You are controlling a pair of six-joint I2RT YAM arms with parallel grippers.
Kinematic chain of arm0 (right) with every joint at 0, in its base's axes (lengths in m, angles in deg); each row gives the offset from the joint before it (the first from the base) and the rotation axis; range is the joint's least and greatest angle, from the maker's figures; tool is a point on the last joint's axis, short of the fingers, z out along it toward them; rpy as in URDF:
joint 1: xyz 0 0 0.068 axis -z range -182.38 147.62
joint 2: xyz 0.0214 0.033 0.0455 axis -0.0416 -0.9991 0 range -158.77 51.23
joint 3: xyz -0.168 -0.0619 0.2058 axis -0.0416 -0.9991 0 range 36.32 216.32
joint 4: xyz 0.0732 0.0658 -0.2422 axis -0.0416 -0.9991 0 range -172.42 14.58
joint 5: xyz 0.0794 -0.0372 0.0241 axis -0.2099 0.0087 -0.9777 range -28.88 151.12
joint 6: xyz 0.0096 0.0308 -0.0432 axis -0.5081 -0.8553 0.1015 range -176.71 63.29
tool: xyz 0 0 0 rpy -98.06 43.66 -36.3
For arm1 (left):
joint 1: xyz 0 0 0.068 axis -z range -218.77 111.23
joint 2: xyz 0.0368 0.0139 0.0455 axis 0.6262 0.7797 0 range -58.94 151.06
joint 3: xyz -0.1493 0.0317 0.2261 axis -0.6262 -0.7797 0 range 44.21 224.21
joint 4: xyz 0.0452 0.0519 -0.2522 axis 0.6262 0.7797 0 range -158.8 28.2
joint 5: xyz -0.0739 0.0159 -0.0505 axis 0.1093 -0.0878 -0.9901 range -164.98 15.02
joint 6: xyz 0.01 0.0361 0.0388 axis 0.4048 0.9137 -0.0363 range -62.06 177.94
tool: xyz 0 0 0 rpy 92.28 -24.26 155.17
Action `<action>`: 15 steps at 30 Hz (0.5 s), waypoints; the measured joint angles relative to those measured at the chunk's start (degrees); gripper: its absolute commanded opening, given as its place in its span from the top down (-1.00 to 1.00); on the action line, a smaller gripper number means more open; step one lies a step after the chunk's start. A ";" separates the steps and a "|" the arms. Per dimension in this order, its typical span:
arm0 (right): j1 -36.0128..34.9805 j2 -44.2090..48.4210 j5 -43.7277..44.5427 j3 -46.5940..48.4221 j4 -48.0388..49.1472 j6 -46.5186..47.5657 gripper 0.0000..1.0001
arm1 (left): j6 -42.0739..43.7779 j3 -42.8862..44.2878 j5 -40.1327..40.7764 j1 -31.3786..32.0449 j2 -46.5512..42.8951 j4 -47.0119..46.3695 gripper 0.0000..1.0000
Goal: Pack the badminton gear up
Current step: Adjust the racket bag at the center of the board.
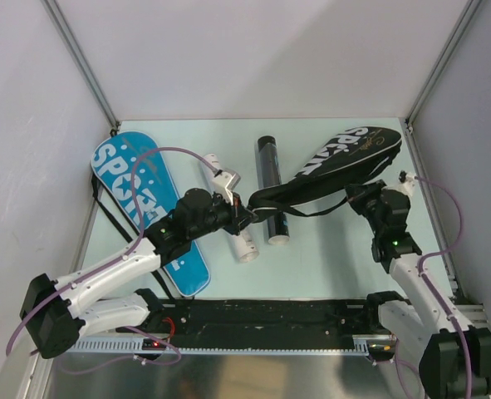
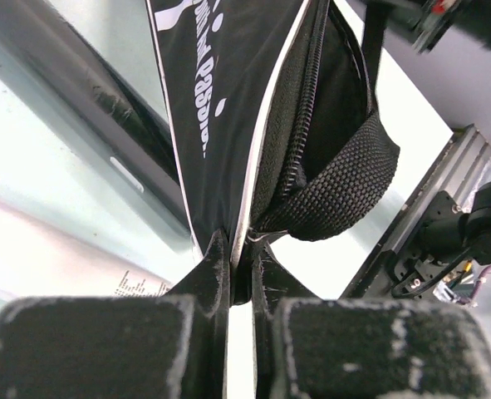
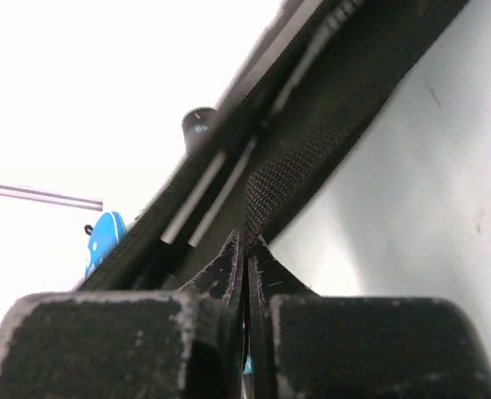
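My left gripper [image 1: 247, 213] is pressed together on the narrow end of the black cover [image 1: 345, 162], pinching its white-piped edge just beside the zip [image 2: 299, 125]. My right gripper [image 1: 360, 196] is pressed shut further along the same cover, at its near edge. As far as my wrist view shows, it is pinching the woven strap [image 3: 291, 179] there. Between the two grips the cover hangs partly lifted and tilted, its narrow end over the black tube [image 1: 269, 179]. The zip gapes open, so this cover is not closed up. Whether a racket is inside I cannot tell; I see only dark lining. The blue cover [image 1: 149, 208] lies flat at the left, under my left arm, and I cannot tell whether it is filled or zipped. The black tube and the white tube [image 1: 237, 237] lie loose on the table [image 1: 328, 258] side by side. I see no rackets or shuttlecocks in the open. I judge the job about midway: zipping this cover and stowing the tubes remain.
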 measured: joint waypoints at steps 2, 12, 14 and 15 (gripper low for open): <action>0.39 1.68 0.57 1.22 0.22 1.68 1.00 | 1.03 0.02 0.26 0.00 0.02 0.48 0.99; 4.85 -12.66 -4.46 15.43 9.79 8.68 1.00 | 5.66 0.35 0.04 0.59 1.07 2.23 0.99; 5.79 -16.35 -5.99 18.51 11.67 9.27 1.00 | 6.34 0.35 -0.57 0.68 1.25 2.34 0.99; 6.05 -17.92 -6.73 19.76 12.55 9.53 1.00 | 6.62 0.39 -1.14 0.70 1.42 2.34 0.99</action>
